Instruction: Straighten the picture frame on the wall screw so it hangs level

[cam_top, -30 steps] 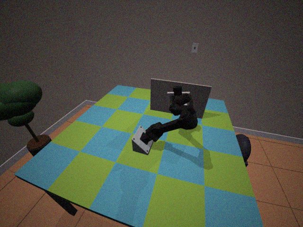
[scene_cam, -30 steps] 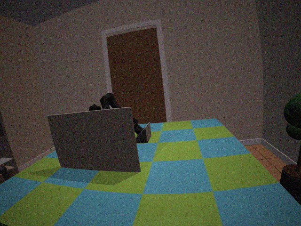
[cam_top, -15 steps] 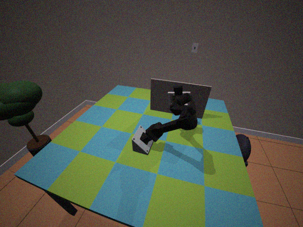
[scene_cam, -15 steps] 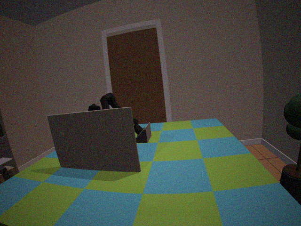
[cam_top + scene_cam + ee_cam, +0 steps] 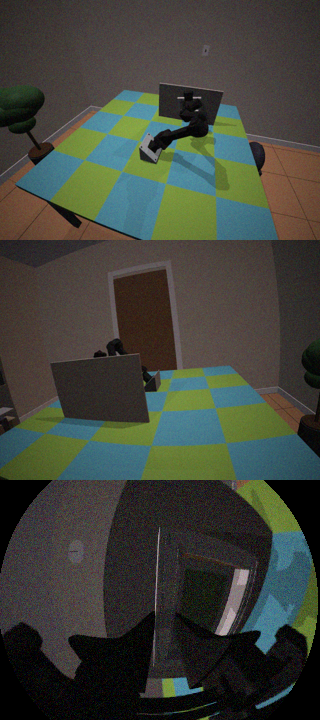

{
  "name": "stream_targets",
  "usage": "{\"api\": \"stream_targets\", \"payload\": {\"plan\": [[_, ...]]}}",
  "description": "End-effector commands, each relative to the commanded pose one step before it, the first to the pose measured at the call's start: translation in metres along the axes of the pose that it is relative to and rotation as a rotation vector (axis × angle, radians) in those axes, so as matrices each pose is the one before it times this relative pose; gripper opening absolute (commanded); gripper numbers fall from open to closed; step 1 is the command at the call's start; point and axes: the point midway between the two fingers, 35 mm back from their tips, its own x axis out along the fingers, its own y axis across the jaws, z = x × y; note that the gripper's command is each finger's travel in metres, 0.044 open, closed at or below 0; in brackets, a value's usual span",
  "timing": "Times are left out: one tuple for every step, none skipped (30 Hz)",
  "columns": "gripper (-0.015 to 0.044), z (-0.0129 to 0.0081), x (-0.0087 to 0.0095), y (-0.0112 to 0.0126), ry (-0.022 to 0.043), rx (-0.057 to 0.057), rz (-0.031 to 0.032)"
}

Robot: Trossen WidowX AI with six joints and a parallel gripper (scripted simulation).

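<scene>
From the top view, the arm reaches from its wedge base [image 5: 144, 152] on the checkered table [image 5: 108, 186] to a grey wall panel [image 5: 168, 103] standing near the far edge; the gripper [image 5: 188, 96] sits at the picture frame [image 5: 180, 97], of which only a pale strip shows beside it. From the exterior view, the panel's blank back [image 5: 100, 389] hides frame and screw, with only dark arm links [image 5: 115, 345] above its top edge. In the wrist view, the fingers are clamped on the frame's upright edge [image 5: 158, 594]. The frame seems mid-adjustment, gripped and not yet released; whether it hangs level cannot be judged. No containers appear, apart from a plant pot [image 5: 40, 151].
</scene>
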Motion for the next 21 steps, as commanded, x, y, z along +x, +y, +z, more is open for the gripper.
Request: {"api": "stream_targets", "payload": {"plan": [[0.0, -0.00053, 0.00021, 0.00382, 0.00276, 0.0045, 0.01679], [0.0, -0.00005, 0.0, 0.00013, 0.0, 0.0, 0.0], [0.0, -0.00008, 0.0, 0.00023, 0.0, 0.0, 0.0], [0.0, -0.00003, 0.0, -0.00007, 0.0, 0.0, 0.0], [0.0, 0.0, 0.0, -0.00005, 0.0, 0.0, 0.0], [0.0, 0.00001, 0.0, -0.00011, 0.0, 0.0, 0.0], [0.0, 0.00001, 0.0, -0.00016, 0.0, 0.0, 0.0], [0.0, 0.00002, 0.0, -0.00021, 0.0, 0.0, 0.0], [0.0, 0.00002, 0.00001, -0.00026, 0.0, 0.0, 0.0], [0.0, 0.00003, 0.00001, -0.0003, 0.0, 0.0, 0.0], [0.0, 0.00003, 0.00001, -0.00032, 0.0, 0.0, 0.0], [0.0, 0.00003, 0.00001, -0.00032, 0.0, 0.0, 0.0], [0.0, 0.00003, 0.0, -0.00032, 0.0, 0.0, 0.0], [0.0, 0.00003, 0.0, -0.00032, 0.0, 0.0, 0.0], [0.0, 0.00003, 0.0, -0.00032, 0.0, 0.0, 0.0], [0.0, 0.00003, 0.0, -0.00032, 0.0, 0.0, 0.0], [0.0, 0.00003, 0.0, -0.00032, 0.0, 0.0, 0.0], [0.0, 0.00003, 0.0, -0.00032, 0.0, 0.0, 0.0], [0.0, 0.00003, 0.0, -0.00032, 0.0, 0.0, 0.0], [0.0, 0.00003, 0.0, -0.00032, 0.0, 0.0, 0.0], [0.0, 0.00003, 0.0, -0.00032, 0.0, 0.0, 0.0]]}}
